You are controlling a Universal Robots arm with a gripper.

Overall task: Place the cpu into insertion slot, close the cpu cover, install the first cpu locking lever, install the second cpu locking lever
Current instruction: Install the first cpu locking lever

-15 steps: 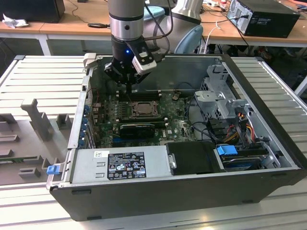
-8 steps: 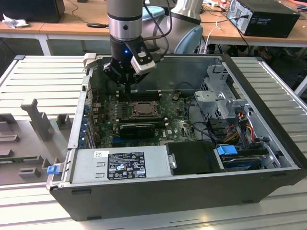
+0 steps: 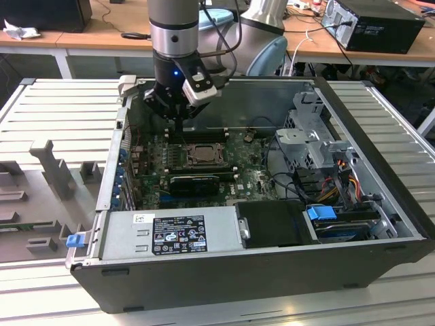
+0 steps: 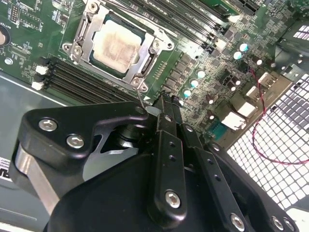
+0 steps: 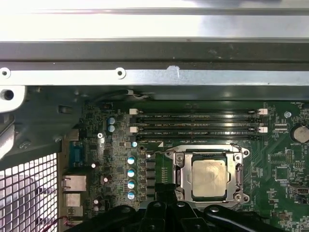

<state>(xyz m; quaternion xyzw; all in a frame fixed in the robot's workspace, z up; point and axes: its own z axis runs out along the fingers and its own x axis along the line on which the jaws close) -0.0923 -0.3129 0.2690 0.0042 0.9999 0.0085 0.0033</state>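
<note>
Gripper (image 4: 164,101) low over the motherboard (image 4: 29,34), fingers (image 4: 169,126) pinched narrow, tips just beside the cover's (image 5: 180,175) corner (1 thin metal rod (image 4: 141,99) right there), cpu (image 4: 117,44) seated, cover flat around it.

Bright even room light; glare washes out case rim (image 5: 154,19); cpu (image 4: 117,46) shines pale; motherboard (image 5: 285,169) shaded

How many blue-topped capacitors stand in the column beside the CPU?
4, in the first wrist view: capacitors in one line beside the cpu; the gripper at its end may hide more.
</note>
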